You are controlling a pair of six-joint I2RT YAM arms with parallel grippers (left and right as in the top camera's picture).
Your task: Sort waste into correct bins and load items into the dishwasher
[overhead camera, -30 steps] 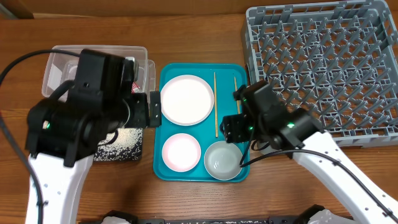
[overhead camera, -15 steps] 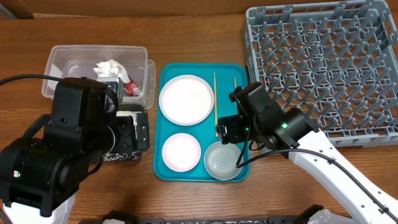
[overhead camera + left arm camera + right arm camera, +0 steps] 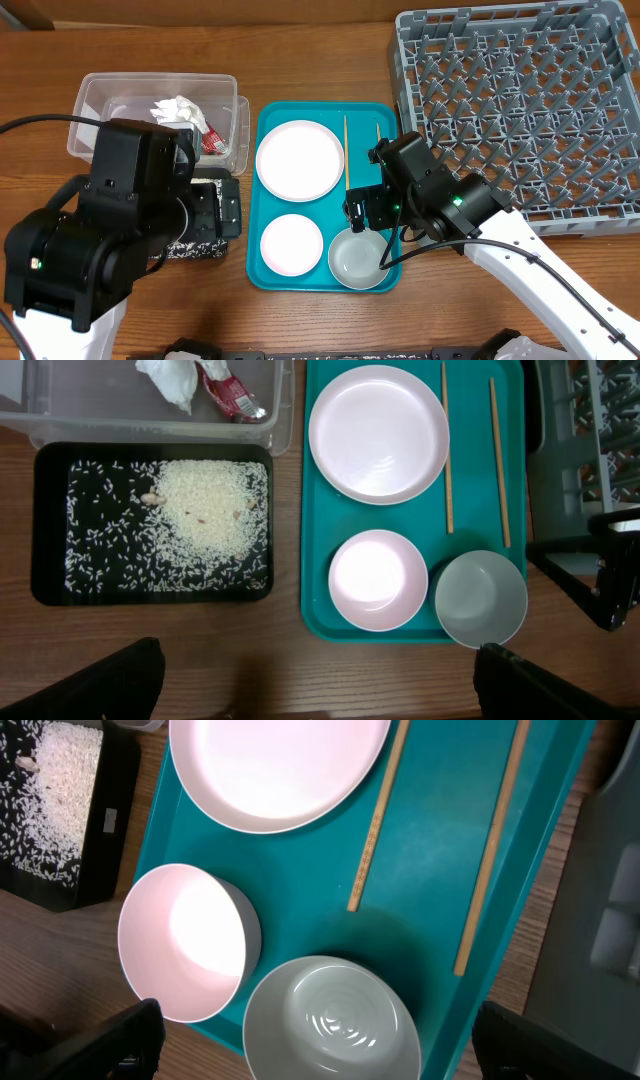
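Observation:
On the teal tray [image 3: 368, 118] lie a large white-pinkish plate [image 3: 299, 160], a pink bowl [image 3: 291, 244], a white bowl [image 3: 358, 260] and two wooden chopsticks [image 3: 346, 170]. The clear tub [image 3: 100, 100] holds the crumpled napkin [image 3: 178, 110] and the red wrapper [image 3: 210, 142]. The black tray [image 3: 50, 520] holds the rice grains [image 3: 205, 505]. My left gripper [image 3: 320, 695] is open and empty, high above the table near the black tray. My right gripper [image 3: 335, 1055] is open and empty, just above the white bowl [image 3: 330, 1020].
The grey dish rack [image 3: 520, 110] stands at the back right, close to the teal tray's right edge. The left arm's body [image 3: 120, 230] hides much of the black tray from above. Bare wood lies along the front of the table.
My left arm has pulled back from over the clear tub toward the front left, uncovering the napkin and wrapper. My right gripper has opened wider over the white bowl.

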